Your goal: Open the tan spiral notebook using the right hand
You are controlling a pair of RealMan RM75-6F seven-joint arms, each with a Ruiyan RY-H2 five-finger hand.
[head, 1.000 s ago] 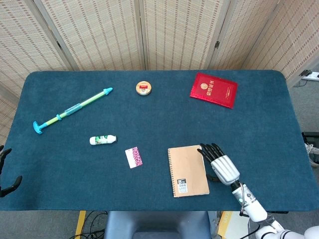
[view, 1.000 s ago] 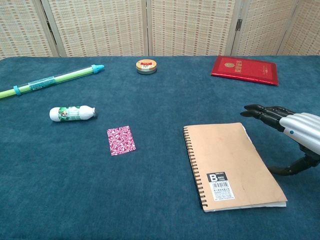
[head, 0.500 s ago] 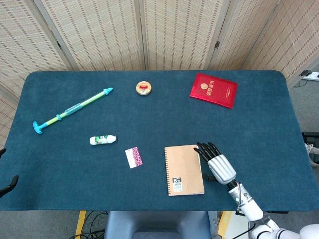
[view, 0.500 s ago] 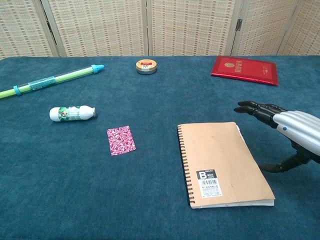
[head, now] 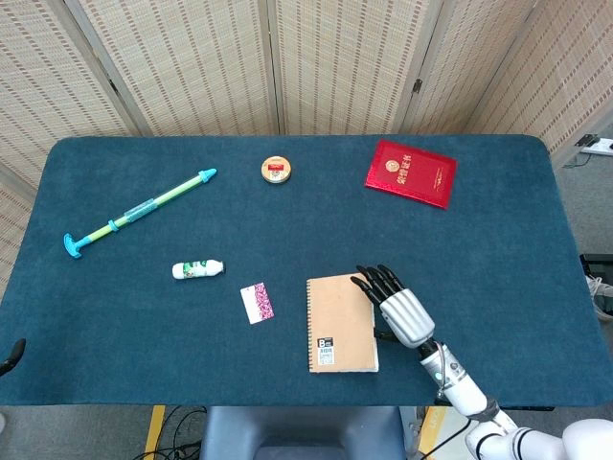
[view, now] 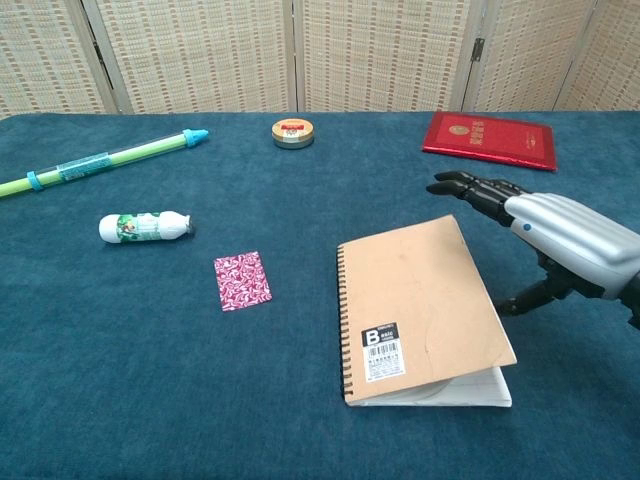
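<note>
Notebook [head: 342,322] lies just left of the right hand [head: 400,313] in the head view, whose fingers [head: 372,282] stretch straight over its right edge, gripping nothing; from the chest view, the tan cover's free edge tilts up off the white pages beside the thumb; fingers extended above.

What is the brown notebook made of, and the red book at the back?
The tan notebook looks like plain matte cardboard, with white paper pages showing under the lifted cover and a dark spiral along its left edge, probably wire. The red booklet has a smoother, slightly shiny cover, maybe plastic or coated card, with gold print.
</note>
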